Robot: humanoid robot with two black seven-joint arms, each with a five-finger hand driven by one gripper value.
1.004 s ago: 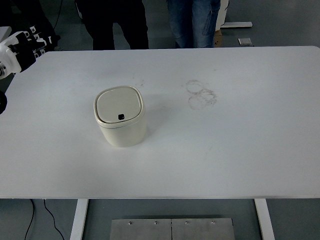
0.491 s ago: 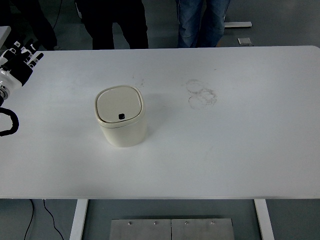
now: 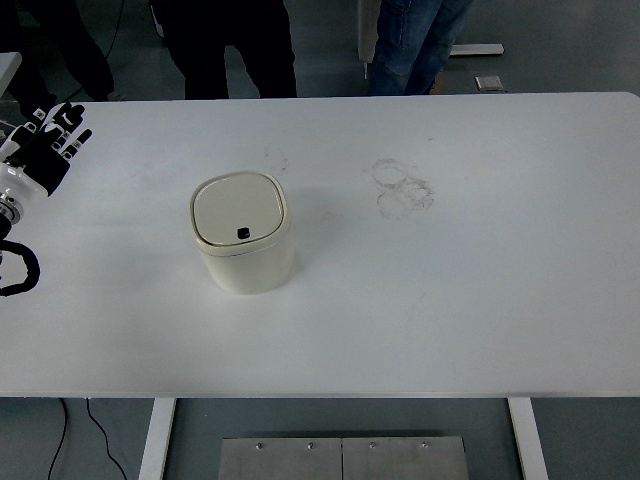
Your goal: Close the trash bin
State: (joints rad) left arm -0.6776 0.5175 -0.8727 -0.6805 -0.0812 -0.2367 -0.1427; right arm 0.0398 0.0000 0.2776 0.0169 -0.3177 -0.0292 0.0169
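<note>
Cream plastic trash bin (image 3: pixel 242 247), one item, standing upright left of centre on the white worktop (image 3: pixel 480 290), its square lid (image 3: pixel 238 211) lying flat and flush in the rim with a small dark button (image 3: pixel 242 234) near the front edge (by the look of it, already closed). Left hand (image 3: pixel 45 150), at the worktop's far-left edge, well apart from the bin, fingers spread and grasping nothing; right hand not in view. Faint ring marks (image 3: pixel 402 187) right of centre; two persons' legs at the far side. Handling note: if any press is needed, bring the hand over the lid's middle, push straight down with flat fingers, avoid the button, and avoid sideways force that could slide the light bin.
</note>
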